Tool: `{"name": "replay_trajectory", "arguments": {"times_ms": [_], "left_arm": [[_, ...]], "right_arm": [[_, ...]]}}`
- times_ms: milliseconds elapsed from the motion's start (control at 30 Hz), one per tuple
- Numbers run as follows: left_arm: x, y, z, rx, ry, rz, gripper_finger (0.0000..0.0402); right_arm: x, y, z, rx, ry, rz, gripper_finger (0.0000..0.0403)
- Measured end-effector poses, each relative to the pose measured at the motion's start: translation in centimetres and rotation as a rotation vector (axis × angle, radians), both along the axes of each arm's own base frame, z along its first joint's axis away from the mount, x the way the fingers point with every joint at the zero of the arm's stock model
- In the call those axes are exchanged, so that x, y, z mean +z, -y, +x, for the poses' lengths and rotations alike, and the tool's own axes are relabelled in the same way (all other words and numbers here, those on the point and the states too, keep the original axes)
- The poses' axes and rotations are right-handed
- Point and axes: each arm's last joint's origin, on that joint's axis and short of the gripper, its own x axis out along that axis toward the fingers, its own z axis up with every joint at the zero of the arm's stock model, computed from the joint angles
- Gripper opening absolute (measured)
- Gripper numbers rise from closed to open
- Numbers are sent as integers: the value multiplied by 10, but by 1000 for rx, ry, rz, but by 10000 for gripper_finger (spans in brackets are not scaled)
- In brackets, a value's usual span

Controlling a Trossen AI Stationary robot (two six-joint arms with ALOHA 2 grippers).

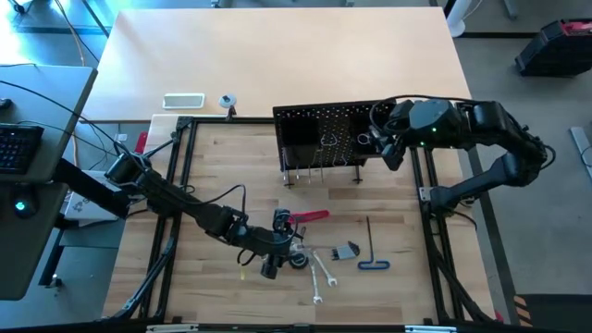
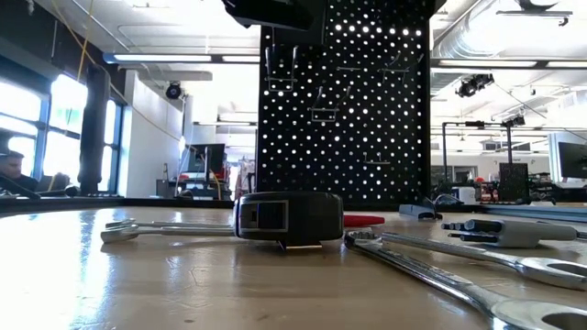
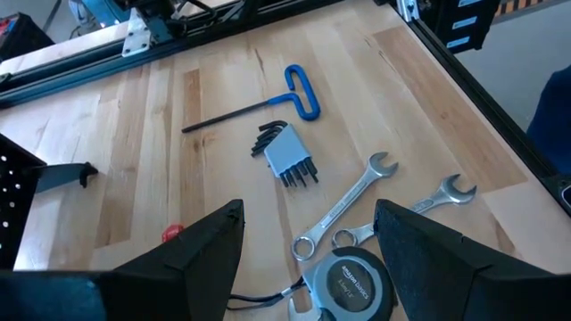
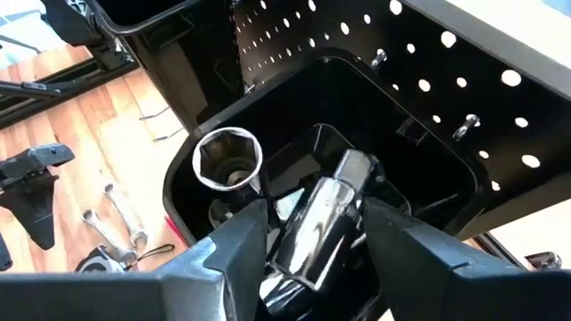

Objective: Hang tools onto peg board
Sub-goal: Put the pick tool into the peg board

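Observation:
The black peg board (image 1: 324, 139) stands at the table's far middle, with a black bin (image 4: 205, 187) on its face. My right gripper (image 4: 312, 241) is open at the board's right end (image 1: 384, 148); its fingers flank a chrome socket (image 4: 326, 214) that lies slanted in the bin beside an upright silver socket (image 4: 227, 160). My left gripper (image 3: 312, 259) hangs open above a black tape measure (image 3: 348, 281). Several silver wrenches (image 3: 357, 201), a grey hex key set (image 3: 290, 160), a blue-handled key (image 3: 259, 102) and a red-handled tool (image 1: 310, 217) lie on the table. My right gripper's fingers (image 4: 241, 250) stand on either side of the chrome socket's lower end (image 4: 299, 254), slanting down into the bin. I cannot tell whether they touch it. The socket leans in the bin, its upper end (image 4: 352, 169) against the bin's inside.
The black tubular frame (image 1: 176, 185) borders the wooden work area. Pegs (image 4: 464, 129) stick out of the board above the bin. A white tray (image 1: 183, 100) lies on the far table. Bare wood lies at the near left (image 1: 199, 287).

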Motion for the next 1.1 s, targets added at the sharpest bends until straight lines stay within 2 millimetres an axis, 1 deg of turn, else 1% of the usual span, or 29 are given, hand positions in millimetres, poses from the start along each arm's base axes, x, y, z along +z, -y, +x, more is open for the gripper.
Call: {"name": "replay_trajectory", "arguments": {"times_ms": [133, 300, 467, 667, 833, 1100], "left_arm": [[0, 0, 0, 0, 0, 0, 245], [-1, -1, -1, 12, -7, 25, 245], [-5, -4, -3, 46, -43, 83, 245], [-7, -7, -5, 73, -66, 126, 245], [-10, -10, -6, 102, -98, 165, 245], [-12, -19, -5, 142, -121, 194, 245]], "right_arm": [[5, 0, 0, 16, 27, -18, 173], [21, -5, -6, 70, 104, -53, 171], [37, -16, -15, 143, 162, -82, 171], [48, -29, -24, 208, 200, -121, 171], [49, -41, -27, 285, 201, -115, 172], [37, -69, -28, 402, 107, -42, 172]]}}
